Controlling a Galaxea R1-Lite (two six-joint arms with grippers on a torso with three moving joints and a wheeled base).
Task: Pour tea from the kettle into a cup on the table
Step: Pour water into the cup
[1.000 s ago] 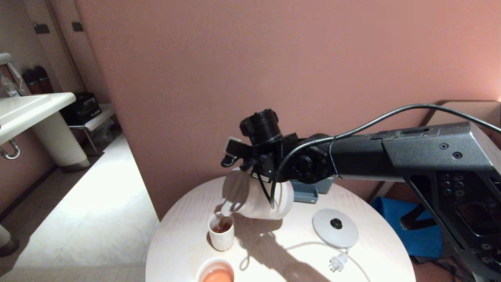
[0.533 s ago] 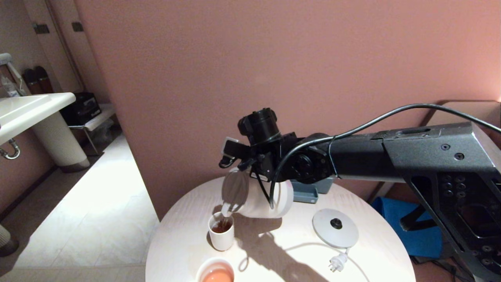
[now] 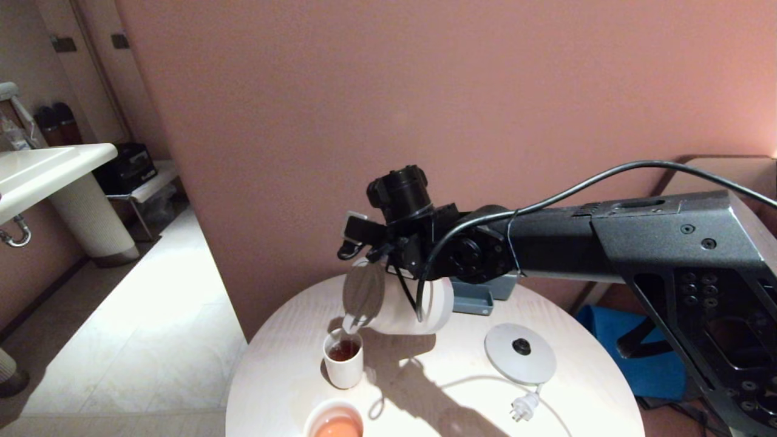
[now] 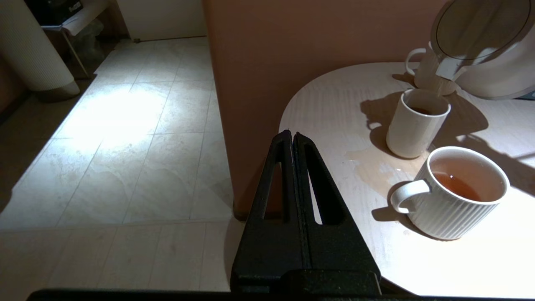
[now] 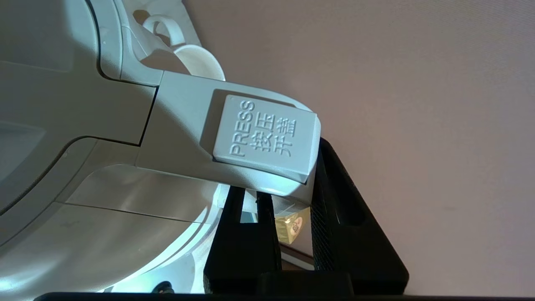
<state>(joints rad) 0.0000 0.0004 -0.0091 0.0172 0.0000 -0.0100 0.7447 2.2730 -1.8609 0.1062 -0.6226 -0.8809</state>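
Note:
The white kettle (image 3: 400,303) hangs tipped over the round white table (image 3: 437,388), its spout just above the cup (image 3: 343,364). My right gripper (image 3: 391,258) is shut on the kettle's handle (image 5: 234,138), just below the lid button, and one finger (image 5: 334,209) lies against its side. Dark reddish-brown tea (image 3: 344,350) fills part of the cup (image 4: 416,129), and a thin stream falls from the tilted kettle (image 4: 493,62). My left gripper (image 4: 292,136) stays parked and shut, off the edge of the table (image 4: 334,104), holding nothing.
A ribbed mug (image 4: 459,196) of paler orange liquid stands near the cup, with a wet patch (image 4: 372,167) between them. A second mug (image 4: 418,69) sits behind the kettle. The kettle's round base (image 3: 520,353) and plug (image 3: 522,408) lie on the right, a blue tray (image 3: 473,298) at the back.
The kettle and my right wrist have crept slightly left and up, still tipped over the cup. The cup, the mugs and the left arm have not moved.

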